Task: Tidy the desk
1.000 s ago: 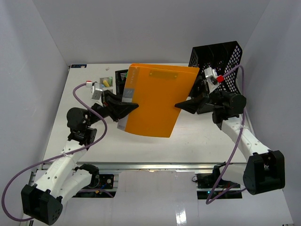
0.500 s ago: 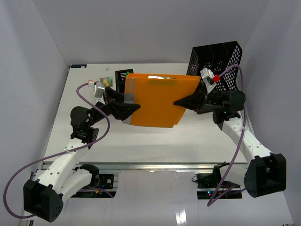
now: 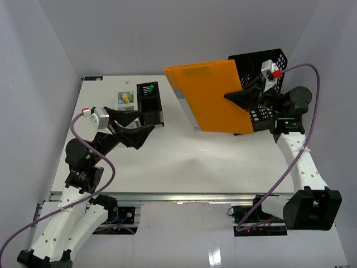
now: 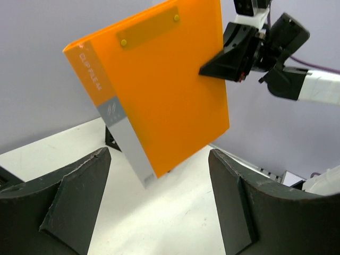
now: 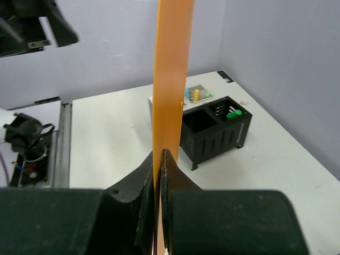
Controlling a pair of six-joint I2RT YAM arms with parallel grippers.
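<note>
Right hand (image 3: 227, 96) pinches flat orange plastic folder (image 3: 206, 92) by one edge; I risk it pivoting into black mesh rack (image 3: 276, 60). Left hand (image 3: 146, 125) wide.

Orange folder (image 3: 215, 95), mesh rack (image 3: 276, 58), pen organizer (image 3: 149, 106).

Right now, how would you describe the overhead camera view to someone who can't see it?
The right gripper pinches the edge of an orange folder, holding it up above the white desk beside a black mesh rack. The left gripper hangs open and empty near a small black organizer.
</note>
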